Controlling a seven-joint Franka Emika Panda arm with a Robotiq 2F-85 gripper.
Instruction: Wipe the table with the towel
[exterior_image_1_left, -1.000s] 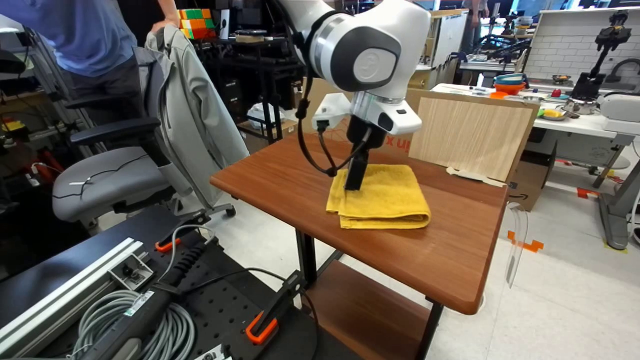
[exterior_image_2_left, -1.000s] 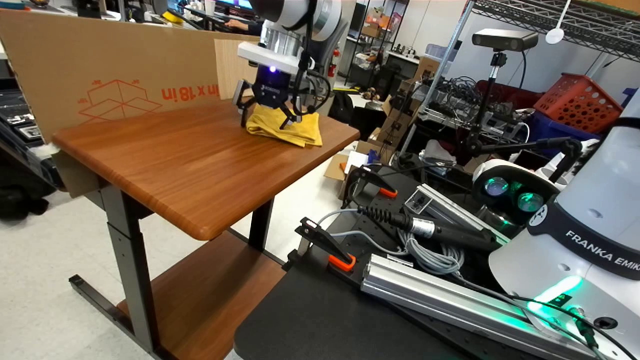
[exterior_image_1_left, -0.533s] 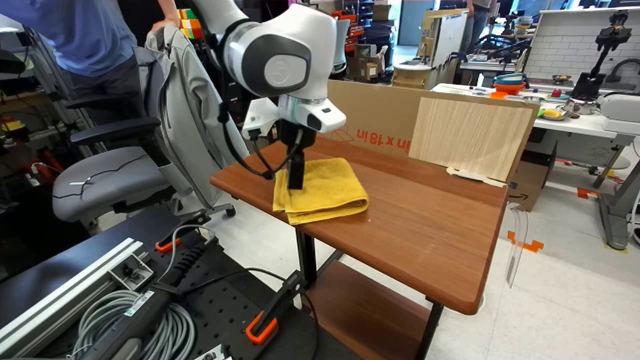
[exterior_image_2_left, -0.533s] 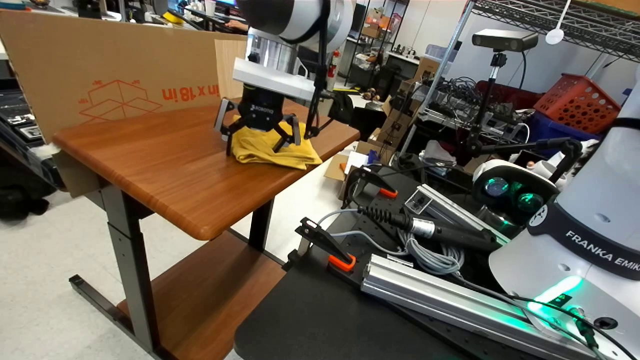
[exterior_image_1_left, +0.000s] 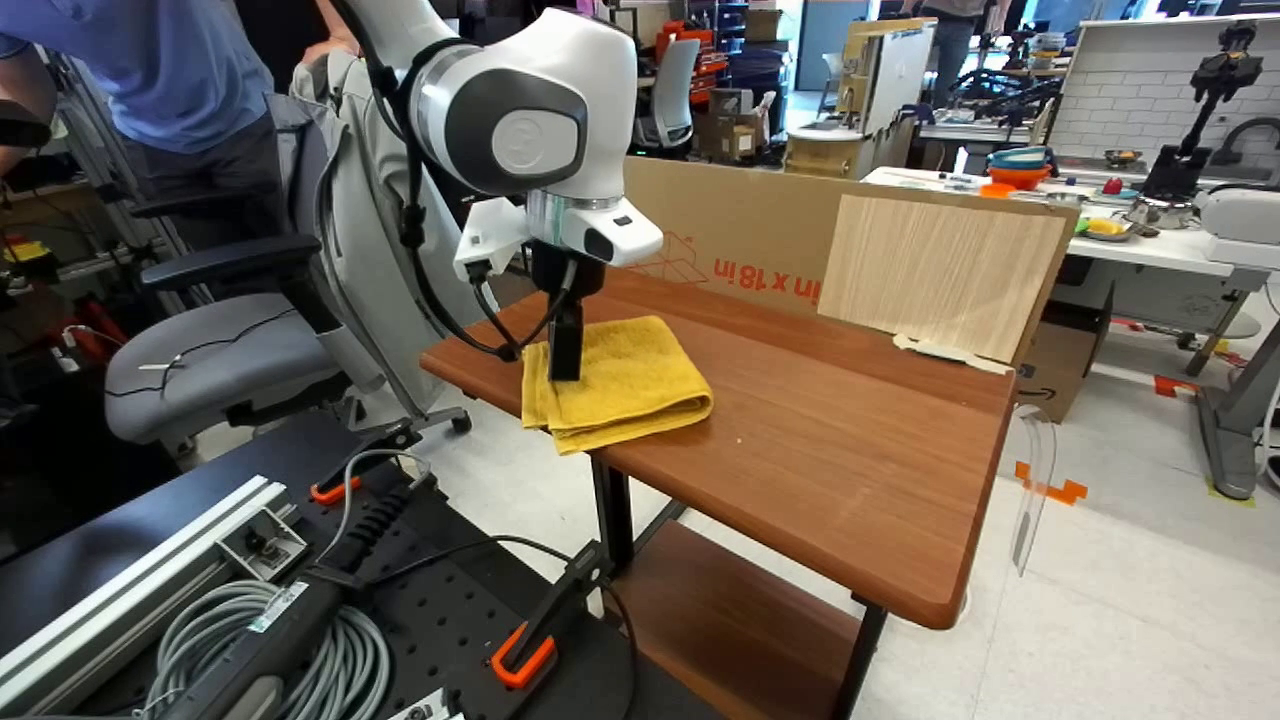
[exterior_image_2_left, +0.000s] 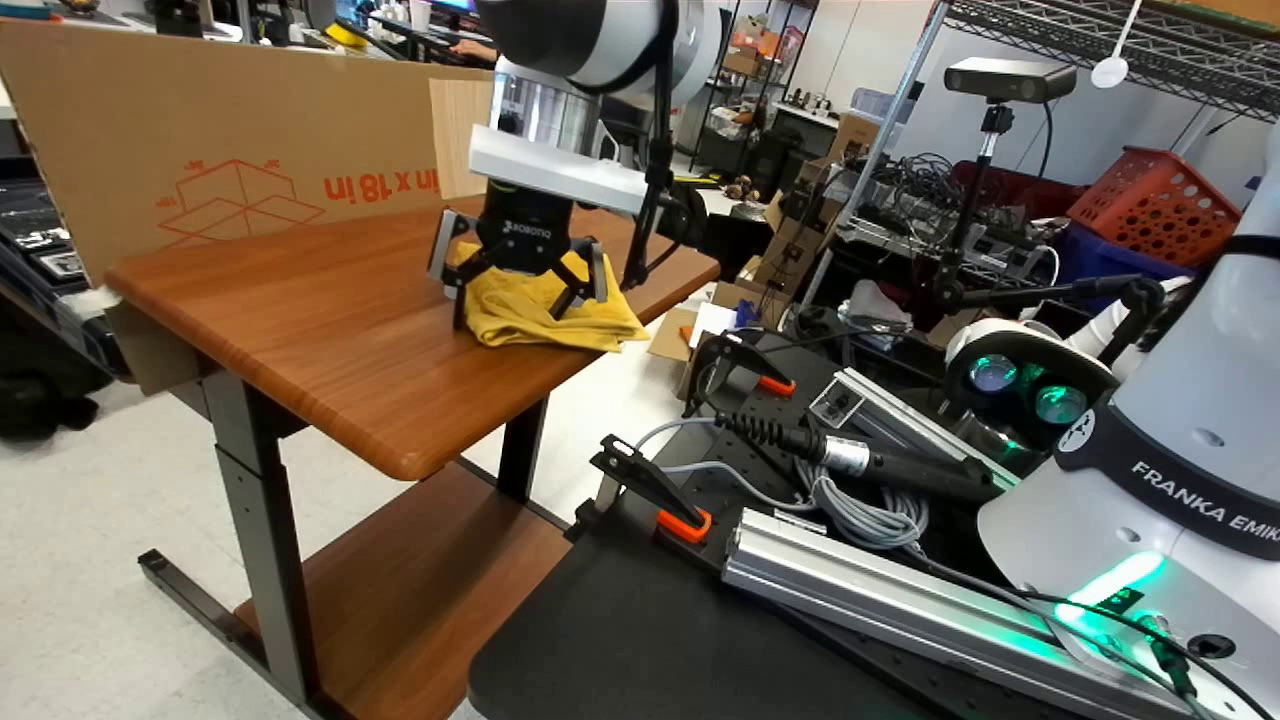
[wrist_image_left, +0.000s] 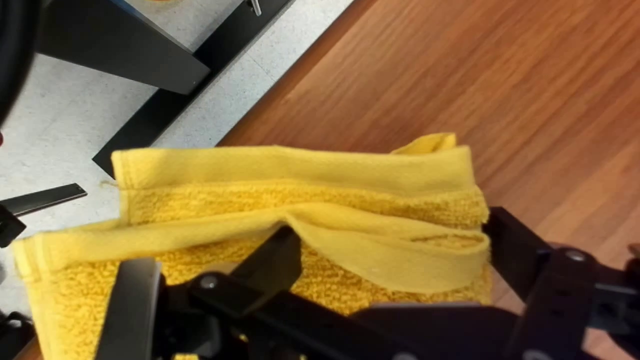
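Black perforated decking (exterior_image_1_left: 450, 610) fills the near left in an exterior view, with coiled grey cable (exterior_image_1_left: 355, 650) on it. Beyond it is the reddish-brown bench (exterior_image_1_left: 850, 430), and toward the left of its top lies the folded yellow towel (exterior_image_1_left: 640, 385), its near corners reaching past the near edge. Above the towel the hand (exterior_image_2_left: 508, 318) points down with its fingers (wrist_image_left: 275, 260) spread: in the wrist view one sits in a crease of the cloth and the other stands at its side, touching or just beside, I cannot tell. Cloth lies slack between them.

Expect it to handle light and limp, not fragile. Its looped pile should give good purchase, while the smoother woven hems may slip and the layers may shear apart if only the top one is caught. I would take hold well inside the fold, away from the overhanging hem, pinching every layer or bearing down on all, then wipe toward the right. Farther off, a cardboard sheet (exterior_image_1_left: 740, 220) and a pale plywood board (exterior_image_1_left: 940, 270) stand along the far edge, so strokes should end short of them.
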